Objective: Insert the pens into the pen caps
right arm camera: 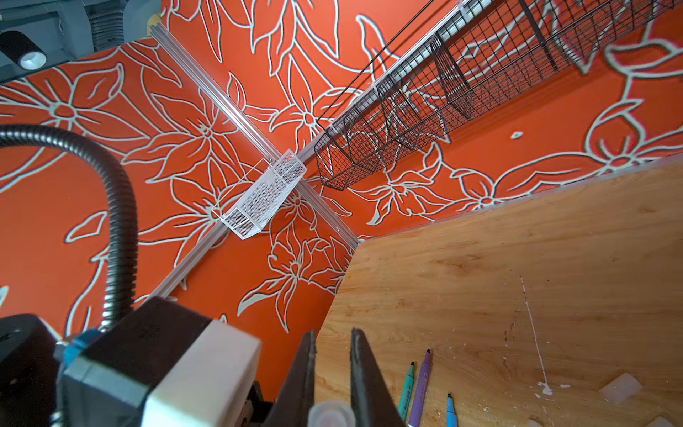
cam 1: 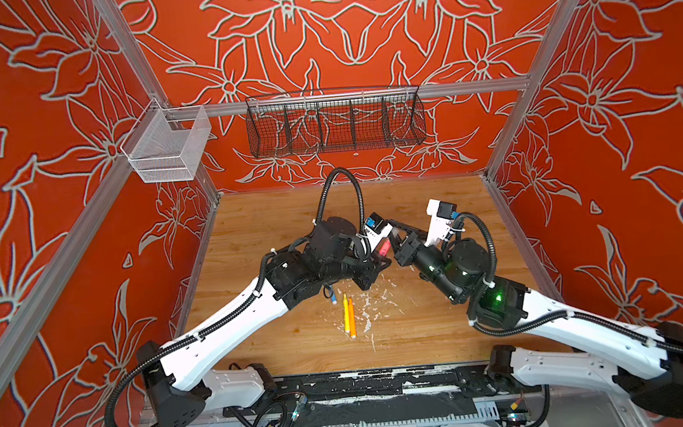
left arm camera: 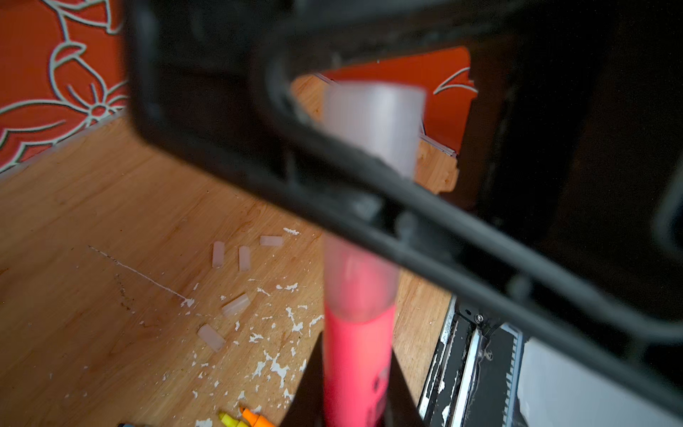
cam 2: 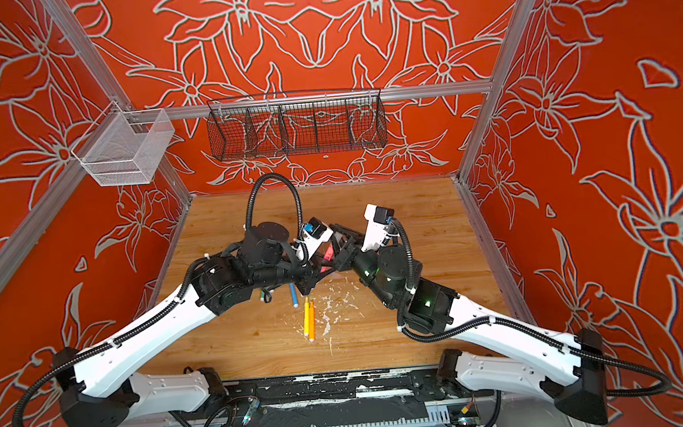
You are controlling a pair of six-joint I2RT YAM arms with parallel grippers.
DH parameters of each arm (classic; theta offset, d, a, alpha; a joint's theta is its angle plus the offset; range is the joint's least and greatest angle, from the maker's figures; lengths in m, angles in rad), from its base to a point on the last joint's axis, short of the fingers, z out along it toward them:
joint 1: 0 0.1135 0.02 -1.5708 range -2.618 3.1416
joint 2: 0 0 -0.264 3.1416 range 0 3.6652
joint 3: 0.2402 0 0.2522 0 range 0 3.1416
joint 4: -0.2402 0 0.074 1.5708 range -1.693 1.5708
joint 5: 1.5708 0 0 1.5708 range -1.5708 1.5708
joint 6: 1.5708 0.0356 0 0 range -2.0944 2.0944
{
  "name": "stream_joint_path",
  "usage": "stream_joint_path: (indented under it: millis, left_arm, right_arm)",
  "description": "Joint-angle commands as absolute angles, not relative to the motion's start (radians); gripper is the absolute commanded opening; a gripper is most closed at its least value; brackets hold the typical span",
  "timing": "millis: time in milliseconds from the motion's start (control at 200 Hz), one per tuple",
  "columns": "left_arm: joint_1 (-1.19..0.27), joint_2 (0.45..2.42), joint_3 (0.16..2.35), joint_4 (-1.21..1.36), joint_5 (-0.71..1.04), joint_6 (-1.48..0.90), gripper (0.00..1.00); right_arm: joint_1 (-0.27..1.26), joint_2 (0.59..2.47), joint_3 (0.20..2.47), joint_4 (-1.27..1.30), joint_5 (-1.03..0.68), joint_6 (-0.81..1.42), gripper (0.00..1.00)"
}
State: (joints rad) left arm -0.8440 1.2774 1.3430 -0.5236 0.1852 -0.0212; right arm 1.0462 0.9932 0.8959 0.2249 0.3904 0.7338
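Observation:
My left gripper (left arm camera: 356, 351) is shut on the pink-red pen (left arm camera: 356, 369), which also shows in a top view (cam 1: 384, 248). The pen's tip sits inside a translucent pen cap (left arm camera: 373, 118). My right gripper (right arm camera: 333, 334) is shut on that cap (right arm camera: 330, 414), and one of its fingers crosses the cap in the left wrist view. The two grippers meet above mid-table (cam 1: 388, 252). Yellow (cam 1: 346, 314) and orange (cam 1: 352, 318) pens lie side by side nearer the front. Green (right arm camera: 406, 388), purple (right arm camera: 421, 384) and blue (right arm camera: 449, 410) pens lie uncapped. Several loose caps (left arm camera: 218, 254) lie on the wood.
White paint flecks (cam 1: 365, 304) are scattered over the wooden table (cam 1: 423, 325). A black wire basket (cam 1: 335, 125) hangs on the back rail and a white mesh basket (cam 1: 168, 149) on the left rail. A black strip (cam 1: 365, 381) runs along the table's front edge.

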Motion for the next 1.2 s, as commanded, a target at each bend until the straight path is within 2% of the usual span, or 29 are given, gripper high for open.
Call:
stream_joint_path:
  millis: [0, 580, 786, 976, 1196]
  left_arm:
    - [-0.796, 1.299, 1.467, -0.109, 0.051, -0.037, 0.0]
    - [-0.768, 1.352, 1.634, -0.077, 0.019, -0.054, 0.0]
    - [-0.759, 1.313, 1.559, -0.015, 0.012, -0.078, 0.0]
    - [-0.759, 1.218, 1.404, -0.004, -0.012, -0.088, 0.0]
    - [-0.759, 1.067, 1.114, -0.051, -0.048, -0.145, 0.0]
  right_arm:
    - [1.185, 1.041, 0.834, 0.004, 0.128, 0.746, 0.0]
    - [1.262, 1.039, 0.741, 0.152, 0.164, 0.765, 0.0]
    - [1.268, 1.047, 0.725, 0.179, 0.188, 0.77, 0.0]
    - [1.265, 0.942, 0.733, 0.108, 0.277, 0.734, 0.0]
    - [1.255, 0.844, 0.794, -0.039, 0.389, 0.65, 0.32]
